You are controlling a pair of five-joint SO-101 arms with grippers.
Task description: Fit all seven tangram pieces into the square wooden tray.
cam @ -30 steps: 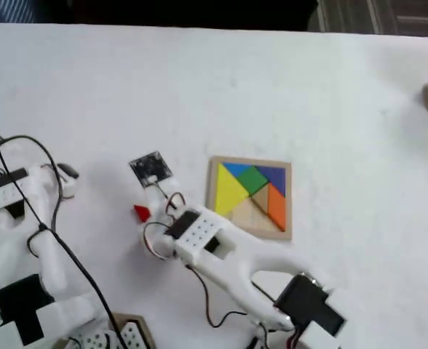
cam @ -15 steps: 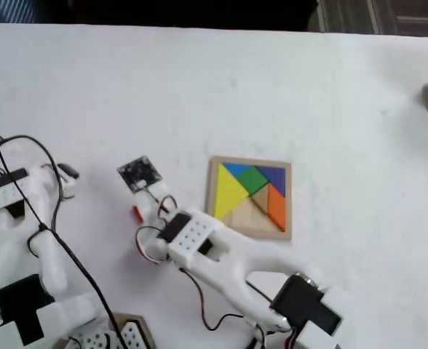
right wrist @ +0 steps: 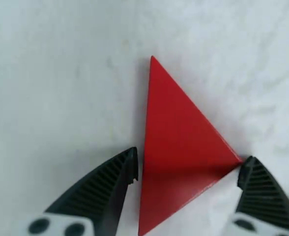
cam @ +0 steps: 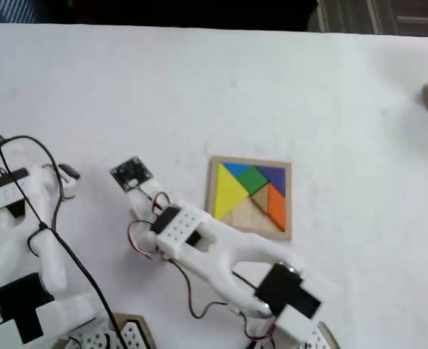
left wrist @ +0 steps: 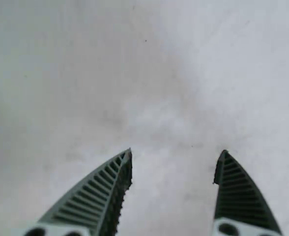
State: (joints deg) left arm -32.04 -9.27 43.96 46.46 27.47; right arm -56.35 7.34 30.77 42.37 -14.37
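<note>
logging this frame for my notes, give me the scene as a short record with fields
tray: square wooden tray on the white table, partly filled
in tray: yellow piece, green piece and orange piece, among others
loose piece: red triangle, flat on the table, outside the tray
right gripper: open, one finger on each side of the red triangle, not gripping it
left gripper: open over bare table
</note>
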